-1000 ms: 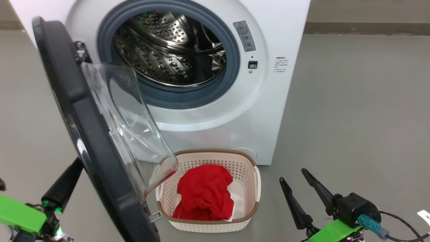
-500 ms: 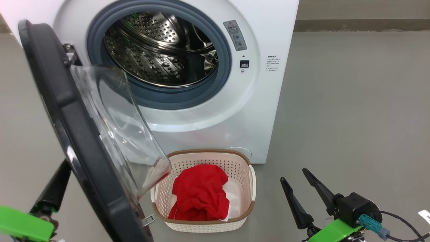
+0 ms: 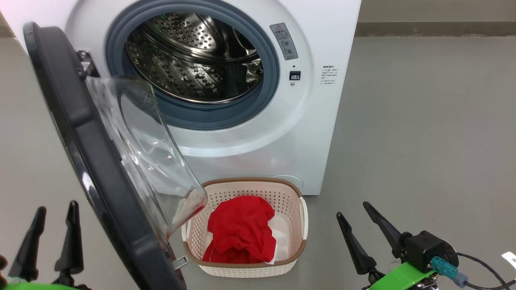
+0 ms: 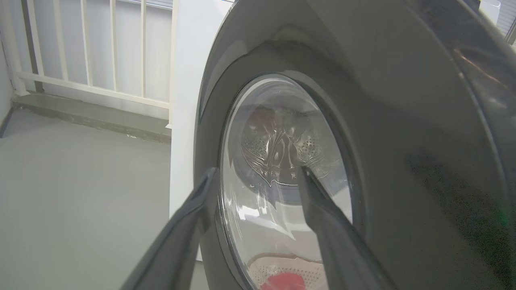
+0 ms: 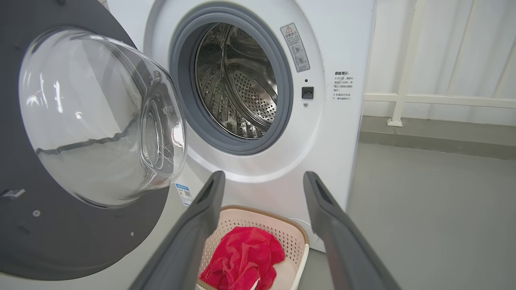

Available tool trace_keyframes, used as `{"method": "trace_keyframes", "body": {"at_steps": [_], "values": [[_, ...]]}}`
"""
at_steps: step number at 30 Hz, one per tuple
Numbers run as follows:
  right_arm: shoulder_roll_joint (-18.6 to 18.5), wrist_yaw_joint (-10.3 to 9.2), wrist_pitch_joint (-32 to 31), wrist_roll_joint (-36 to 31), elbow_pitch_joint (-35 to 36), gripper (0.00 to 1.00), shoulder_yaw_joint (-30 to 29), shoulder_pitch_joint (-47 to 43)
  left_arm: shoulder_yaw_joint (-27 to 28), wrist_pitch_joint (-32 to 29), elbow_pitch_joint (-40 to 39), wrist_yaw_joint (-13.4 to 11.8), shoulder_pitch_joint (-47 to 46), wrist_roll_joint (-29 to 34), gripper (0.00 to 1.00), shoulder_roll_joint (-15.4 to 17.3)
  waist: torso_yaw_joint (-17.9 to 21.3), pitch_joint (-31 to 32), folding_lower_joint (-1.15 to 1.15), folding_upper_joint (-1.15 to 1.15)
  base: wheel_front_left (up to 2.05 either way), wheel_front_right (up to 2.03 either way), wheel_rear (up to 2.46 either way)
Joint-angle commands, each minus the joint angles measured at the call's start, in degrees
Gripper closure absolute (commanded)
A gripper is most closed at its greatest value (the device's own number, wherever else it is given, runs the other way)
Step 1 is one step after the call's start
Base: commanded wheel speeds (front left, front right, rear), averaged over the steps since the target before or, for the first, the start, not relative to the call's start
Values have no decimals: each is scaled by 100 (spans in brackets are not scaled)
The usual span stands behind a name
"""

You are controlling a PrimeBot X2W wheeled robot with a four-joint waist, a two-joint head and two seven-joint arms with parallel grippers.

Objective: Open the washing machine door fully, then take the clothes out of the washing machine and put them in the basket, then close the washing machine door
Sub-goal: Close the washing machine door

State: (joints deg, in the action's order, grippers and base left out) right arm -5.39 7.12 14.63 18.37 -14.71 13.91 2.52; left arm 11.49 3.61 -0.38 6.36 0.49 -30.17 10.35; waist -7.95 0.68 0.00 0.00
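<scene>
Left end effector (image 3: 57,206), spread and empty, sits just left of the door (image 3: 80,133) at its outer face, so nearer arm to push it rightward onto the washer (image 3: 322,121); right end effector (image 3: 351,210) also released, clothes (image 3: 242,229) in basket (image 3: 250,182).

The big white front-loading washing machine (image 5: 334,137) has its round, black-rimmed glass-bowl door (image 5: 92,121) standing open at the left. Below it, bright red fabric clothes (image 5: 242,257) lie in the cream perforated plastic basket (image 5: 290,241). The right gripper (image 5: 262,179) holds its dark jaws apart, gripping nothing.
</scene>
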Motion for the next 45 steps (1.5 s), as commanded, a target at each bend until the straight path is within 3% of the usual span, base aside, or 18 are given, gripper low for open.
{"method": "trace_keyframes", "body": {"at_steps": [1,8,15,29,45], "values": [[-32,36,37,35,126,0,121,148,174,165,-73,-7,-87,156,0,200,5,-2,0,0,0,0,0],[-20,36,37,37,134,0,100,150,92,853,481,-275,-46,774,0,172,8,-4,0,0,0,0,0],[-11,36,37,33,151,0,84,140,6,1099,784,-343,25,1147,0,88,-23,-23,0,0,0,0,0],[7,36,37,25,138,0,106,160,270,1138,913,-164,108,1628,0,-363,-26,-48,0,0,0,0,0],[-9,36,37,32,128,0,123,122,494,1138,1064,-20,89,1977,0,-577,-59,-25,0,0,0,0,0]]}}
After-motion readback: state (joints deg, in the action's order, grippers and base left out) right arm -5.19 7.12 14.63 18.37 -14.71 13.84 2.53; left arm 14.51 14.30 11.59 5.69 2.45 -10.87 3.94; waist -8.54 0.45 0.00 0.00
